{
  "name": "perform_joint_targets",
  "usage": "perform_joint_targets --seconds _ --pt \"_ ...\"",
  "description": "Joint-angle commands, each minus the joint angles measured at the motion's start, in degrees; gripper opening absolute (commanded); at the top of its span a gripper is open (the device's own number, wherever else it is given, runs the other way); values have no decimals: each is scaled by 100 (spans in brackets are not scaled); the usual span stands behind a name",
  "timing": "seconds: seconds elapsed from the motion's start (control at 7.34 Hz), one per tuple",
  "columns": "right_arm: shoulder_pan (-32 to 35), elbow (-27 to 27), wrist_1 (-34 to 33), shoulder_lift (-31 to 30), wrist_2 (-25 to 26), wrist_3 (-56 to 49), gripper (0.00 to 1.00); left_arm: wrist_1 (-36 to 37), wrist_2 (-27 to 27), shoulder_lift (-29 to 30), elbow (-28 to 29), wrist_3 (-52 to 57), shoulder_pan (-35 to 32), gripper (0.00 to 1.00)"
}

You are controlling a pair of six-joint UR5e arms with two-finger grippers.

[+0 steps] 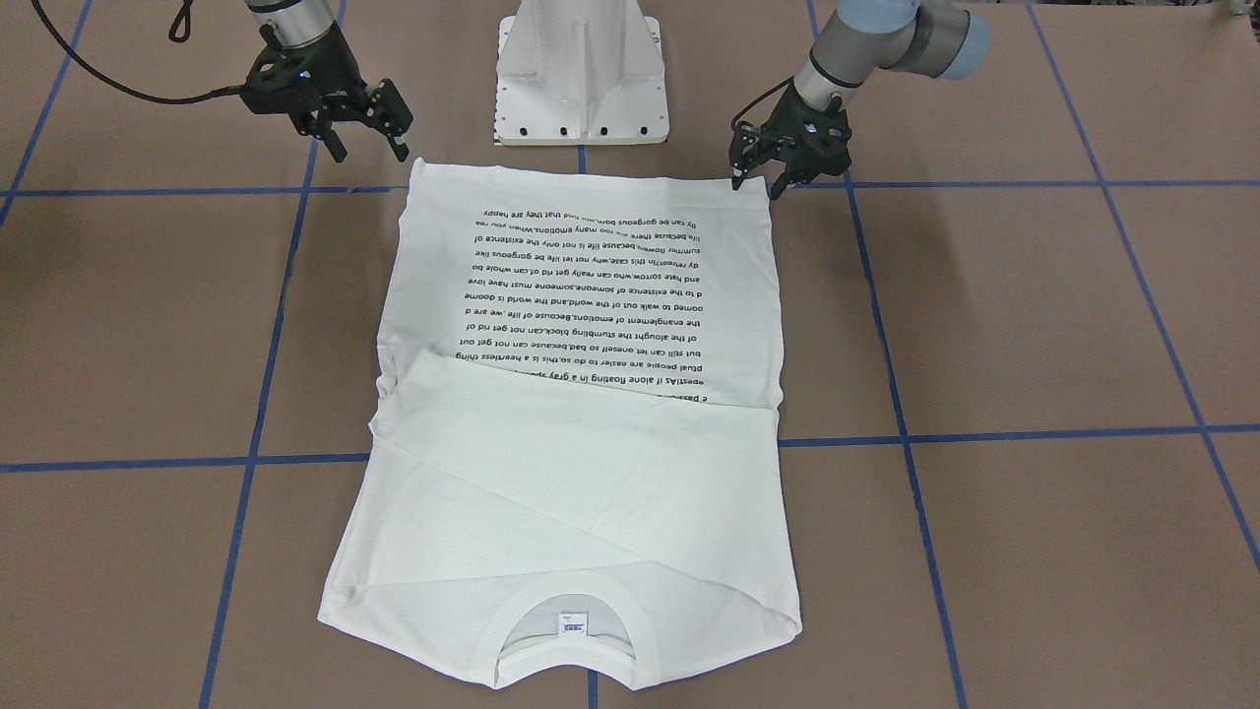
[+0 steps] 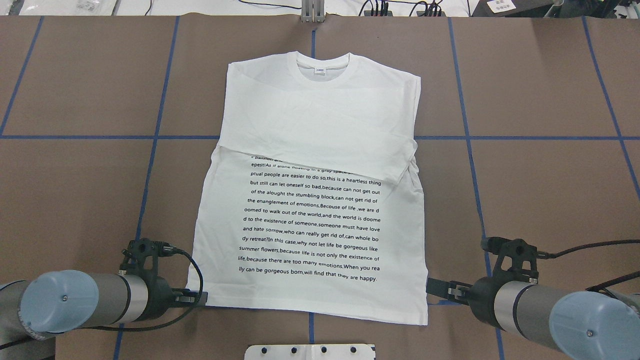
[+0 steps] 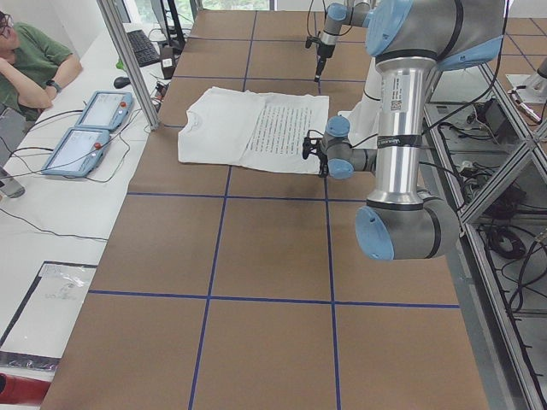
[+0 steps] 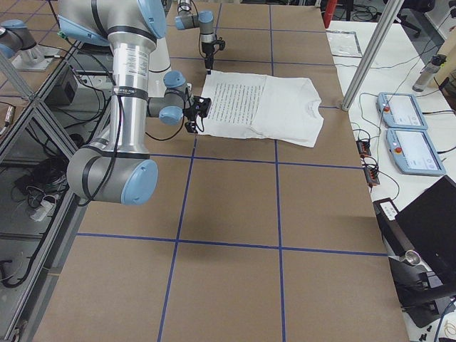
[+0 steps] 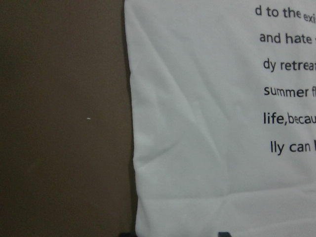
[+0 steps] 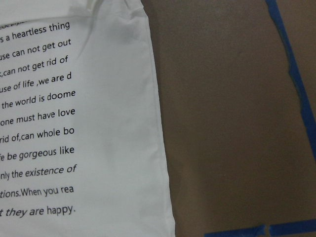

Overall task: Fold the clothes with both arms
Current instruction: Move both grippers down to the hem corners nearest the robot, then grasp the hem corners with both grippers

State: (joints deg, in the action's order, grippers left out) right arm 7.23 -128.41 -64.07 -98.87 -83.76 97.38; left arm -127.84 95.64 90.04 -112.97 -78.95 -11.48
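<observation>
Both grippers stand with jaws apart and hold nothing: the left gripper (image 1: 756, 184) sits right at one corner of the hem (image 2: 315, 312) of the white shirt (image 2: 310, 225), and the right gripper (image 1: 369, 150) is just beside the other corner. The shirt lies flat and print-up in the middle of the brown worktop (image 2: 525, 200), hem nearest the robot. Its sleeves (image 2: 325, 135) are already folded across the chest below the collar (image 2: 322, 67), so by my reading the hem-to-collar fold is still to do.

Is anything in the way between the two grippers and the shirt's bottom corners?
Nothing visible. The left gripper and right gripper, both open, are by the hem corners of the shirt, and only table surrounds them.
</observation>
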Motion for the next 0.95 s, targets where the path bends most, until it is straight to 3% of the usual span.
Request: perform_joint_targets --seconds 0.0,0.14,0.27,0.54,0.82 --pt "-29 0 0 -1 9 0 100 22 -10 4 -24 -7 14 14" --pt "-46 0 0 -1 9 17 100 22 -10 4 -59 -7 14 0" --pt "-107 0 0 -1 44 52 100 31 -10 -4 -111 -7 14 0" --pt "-580 18 9 -9 630 542 100 49 60 -22 -409 -15 -4 0" --pt "-1028 236 9 25 1227 1368 92 49 69 -13 -559 -16 -12 0"
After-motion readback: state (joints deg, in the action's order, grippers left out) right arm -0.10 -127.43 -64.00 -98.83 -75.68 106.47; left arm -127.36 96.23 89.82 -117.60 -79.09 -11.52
